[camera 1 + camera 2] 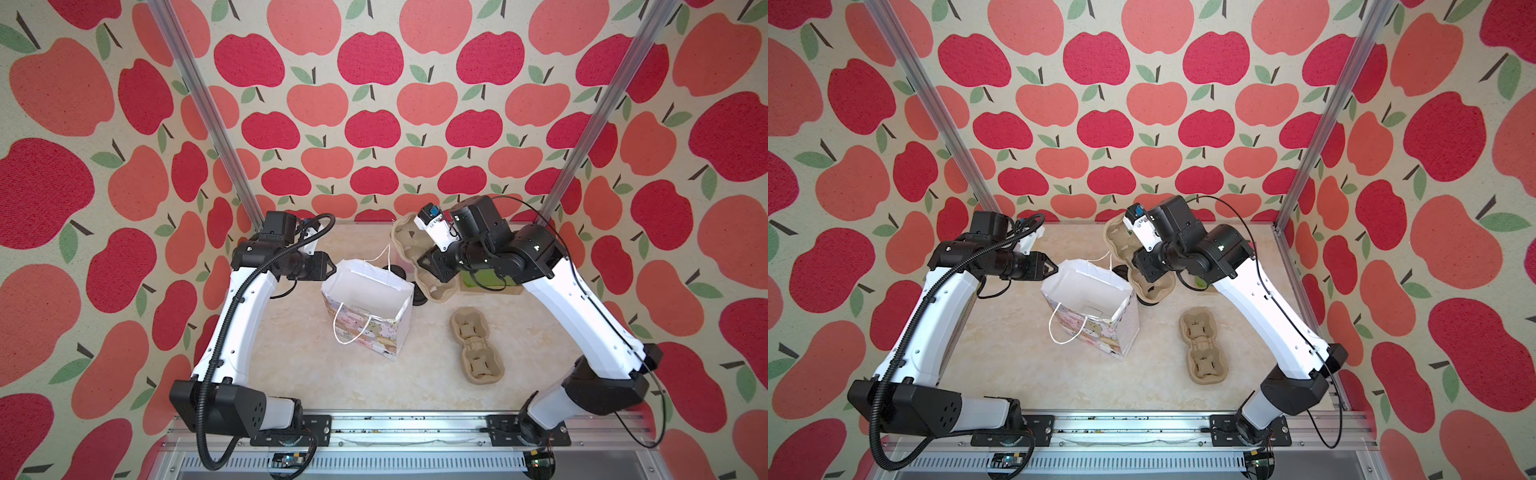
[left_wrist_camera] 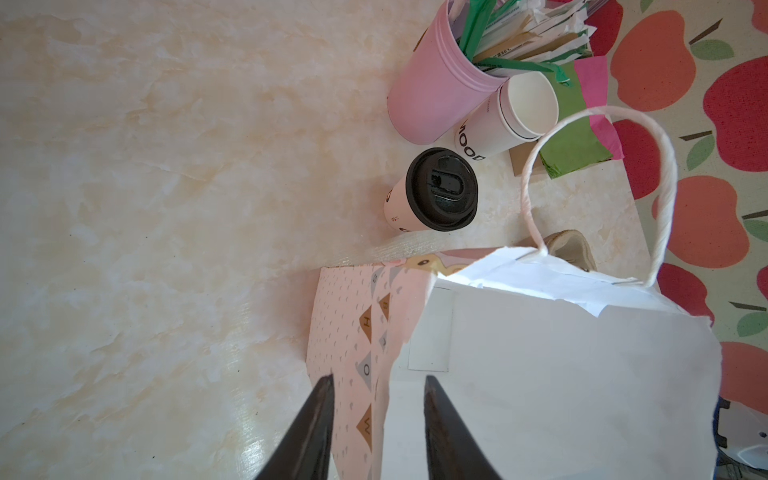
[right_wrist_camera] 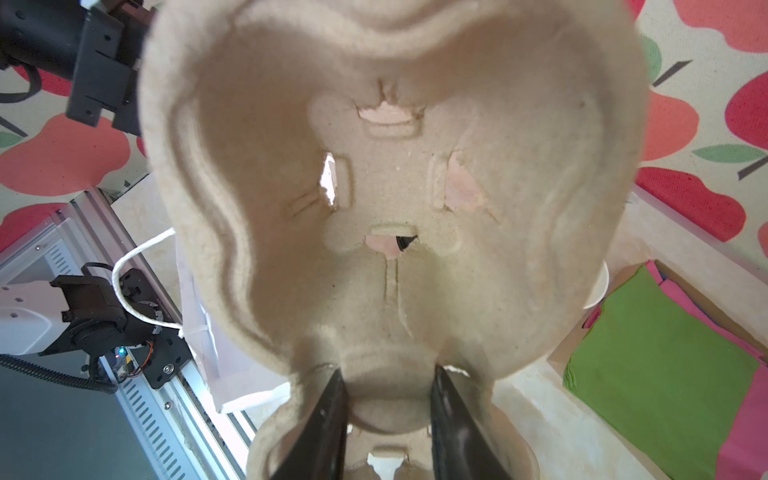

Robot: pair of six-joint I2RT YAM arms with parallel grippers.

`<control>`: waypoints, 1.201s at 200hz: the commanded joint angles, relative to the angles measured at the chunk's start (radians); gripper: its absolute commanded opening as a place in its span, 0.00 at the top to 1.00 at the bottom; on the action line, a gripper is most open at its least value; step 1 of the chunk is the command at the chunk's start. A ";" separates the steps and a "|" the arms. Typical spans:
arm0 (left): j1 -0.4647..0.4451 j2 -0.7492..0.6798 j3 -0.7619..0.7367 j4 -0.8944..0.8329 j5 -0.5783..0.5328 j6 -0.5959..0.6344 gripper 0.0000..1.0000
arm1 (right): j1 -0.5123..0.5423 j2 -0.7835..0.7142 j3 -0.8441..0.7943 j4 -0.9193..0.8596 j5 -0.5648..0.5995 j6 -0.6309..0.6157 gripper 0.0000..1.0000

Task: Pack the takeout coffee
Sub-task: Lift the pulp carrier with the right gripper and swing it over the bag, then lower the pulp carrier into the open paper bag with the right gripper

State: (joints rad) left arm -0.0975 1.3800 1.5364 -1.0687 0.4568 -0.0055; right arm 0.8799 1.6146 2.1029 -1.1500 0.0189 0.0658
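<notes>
One paper bag (image 1: 365, 336) stands open, the left gripper (image 2: 379, 378) astride its side wall, jaws apart. The right gripper (image 3: 388, 370) clamps a raised pulp carrier (image 3: 415, 187); another carrier (image 1: 476, 349) lies flat nearby. A pink holder (image 2: 432, 91) holds wrapped stirrers (image 2: 519, 45). The takeout coffee (image 2: 432, 189) stands lidded just beside the bag, its lid partly showing in both top views.

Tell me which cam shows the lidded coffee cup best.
Left wrist view: the takeout coffee stands in full view, black lid and white side, beyond the paper bag. In both top views the bag and the raised carrier hide all but part of its lid. In the right wrist view the pulp carrier fills the frame; a white cup's rim shows at the carrier's right edge.
</notes>
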 commanded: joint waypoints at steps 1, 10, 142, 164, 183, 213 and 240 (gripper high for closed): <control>0.008 -0.016 -0.016 -0.021 -0.002 0.018 0.65 | 0.027 0.066 0.100 -0.025 -0.033 -0.060 0.67; 0.008 -0.018 -0.019 -0.019 -0.001 0.017 0.66 | 0.036 0.095 0.138 -0.028 -0.041 -0.068 0.67; 0.039 -0.041 -0.055 0.030 0.064 -0.010 0.88 | 0.111 0.329 0.356 -0.029 -0.122 -0.108 0.69; 0.041 -0.041 -0.056 0.032 0.067 -0.008 0.92 | 0.117 0.347 0.356 -0.024 -0.124 -0.114 0.70; 0.043 -0.043 -0.056 0.035 0.069 -0.008 0.94 | 0.127 0.363 0.356 -0.020 -0.127 -0.122 0.70; 0.044 -0.047 -0.060 0.041 0.076 -0.005 0.94 | 0.144 0.392 0.355 -0.018 -0.128 -0.146 0.71; 0.045 -0.050 -0.065 0.043 0.080 -0.007 0.94 | 0.152 0.411 0.352 -0.020 -0.133 -0.150 0.71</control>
State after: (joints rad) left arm -0.0586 1.3590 1.4891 -1.0416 0.5144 -0.0097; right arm 1.0214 2.0037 2.4367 -1.1698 -0.0929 -0.0578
